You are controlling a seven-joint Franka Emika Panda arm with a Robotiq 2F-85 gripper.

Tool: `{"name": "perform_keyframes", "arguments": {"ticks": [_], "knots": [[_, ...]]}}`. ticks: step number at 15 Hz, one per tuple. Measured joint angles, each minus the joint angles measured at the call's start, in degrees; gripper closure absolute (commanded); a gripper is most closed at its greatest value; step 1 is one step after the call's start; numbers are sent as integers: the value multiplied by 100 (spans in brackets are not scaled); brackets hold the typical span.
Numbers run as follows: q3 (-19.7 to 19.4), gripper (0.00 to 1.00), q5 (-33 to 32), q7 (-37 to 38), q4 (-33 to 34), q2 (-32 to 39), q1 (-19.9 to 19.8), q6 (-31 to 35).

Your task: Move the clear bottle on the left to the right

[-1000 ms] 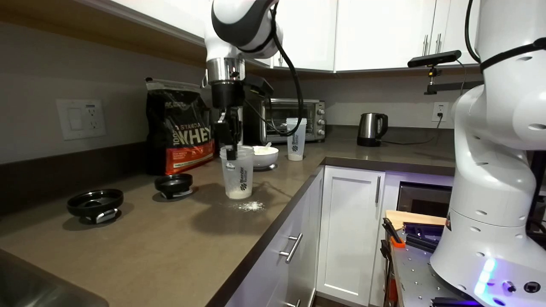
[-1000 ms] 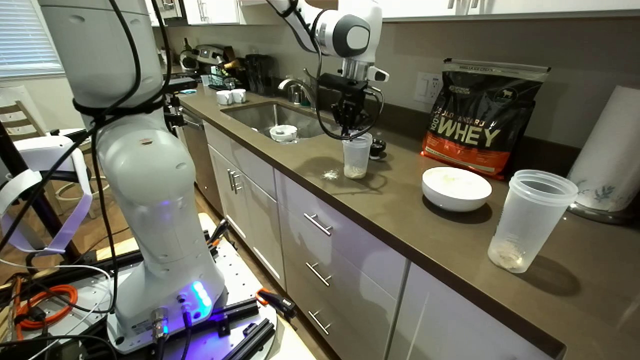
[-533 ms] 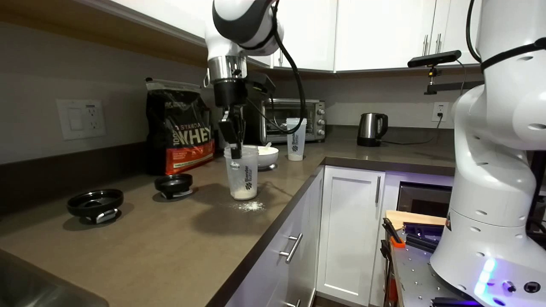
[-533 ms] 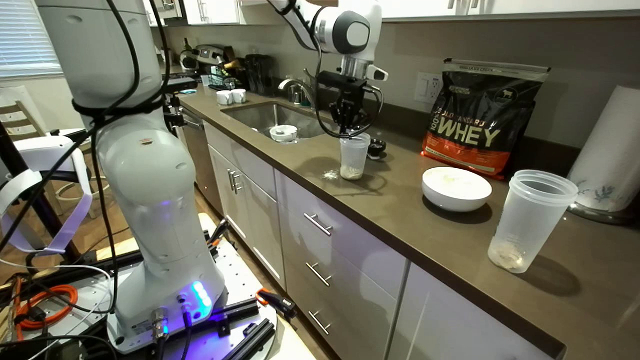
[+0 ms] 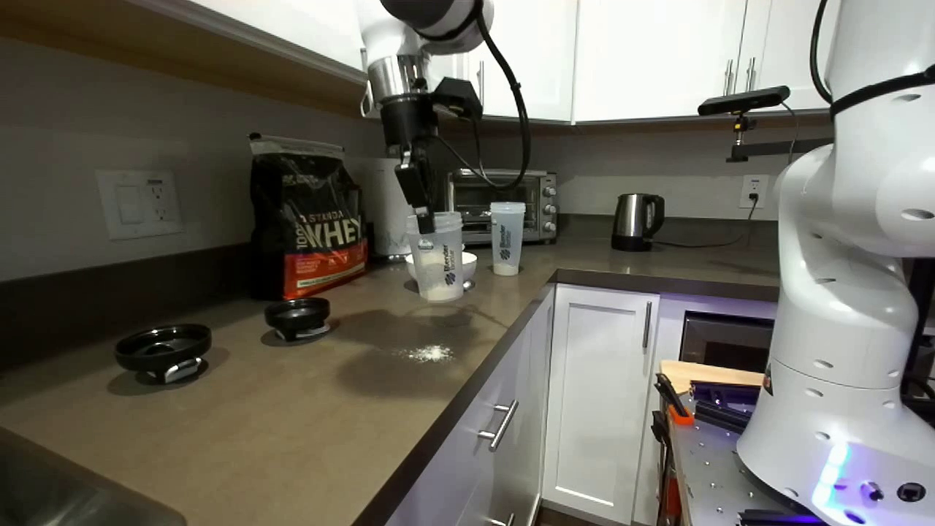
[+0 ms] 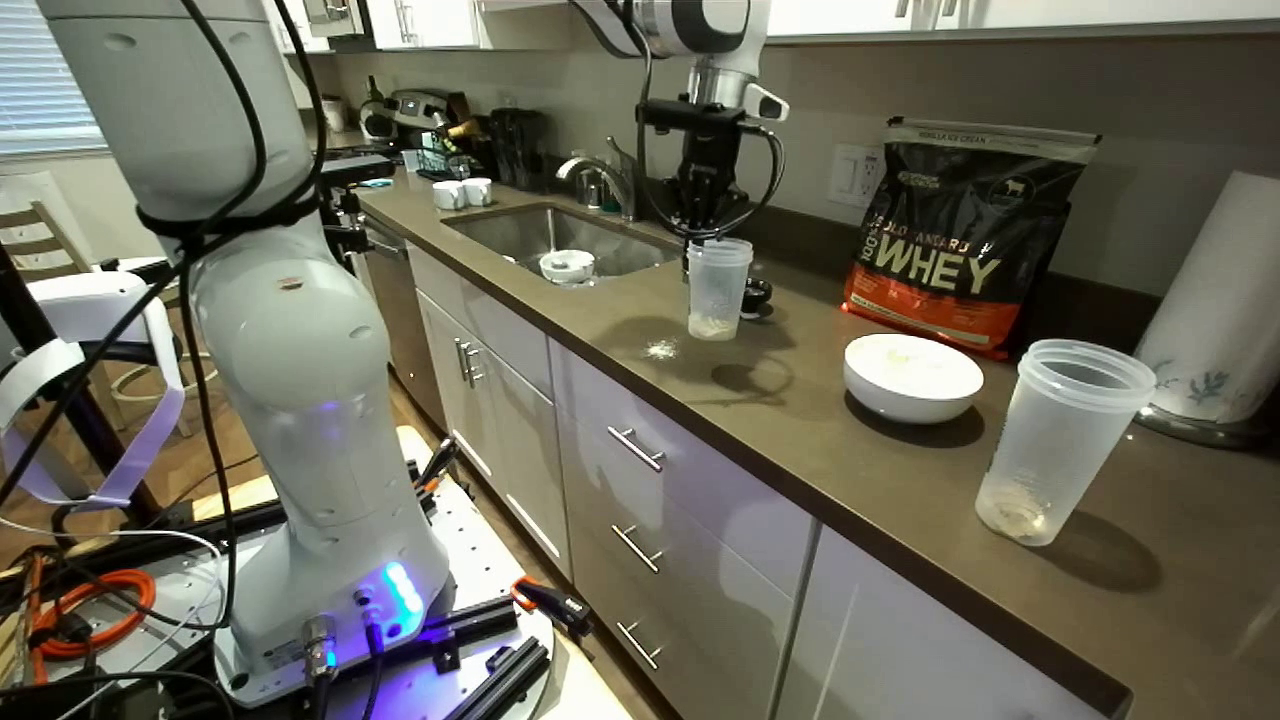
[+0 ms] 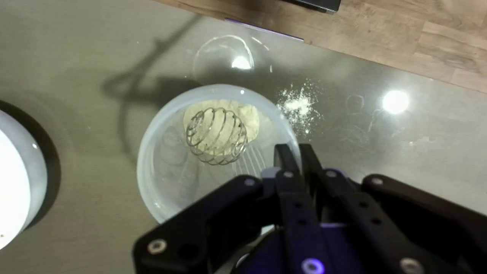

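Note:
The clear bottle is a whitish, straight-sided tumbler, also in the other views. It hangs above the counter, slightly tilted, with its base apart from its shadow. My gripper is shut on its rim. In the wrist view one finger of the gripper is inside the wall and one outside. Pale powder and a wire whisk ball lie inside it. A second similar tumbler stands upright on the counter, also in an exterior view.
A white bowl stands between the two tumblers. A whey bag and a paper towel roll stand behind. Two black lids and spilled powder lie on the counter. A toaster oven and kettle stand farther back.
The gripper has risen with the clear bottle in it, lifting it well above the counter. In an exterior view it has also shifted toward the white bowl.

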Motion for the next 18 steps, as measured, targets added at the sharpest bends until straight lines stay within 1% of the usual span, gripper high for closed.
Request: {"name": "perform_keyframes", "arguments": {"ticks": [5, 13, 18], "knots": [[-183, 98, -308, 0, 207, -217, -149, -446], [-653, 98, -328, 0, 221, -491, -568, -461], [-902, 98, -328, 16, 239, -524, -806, -455]]}}
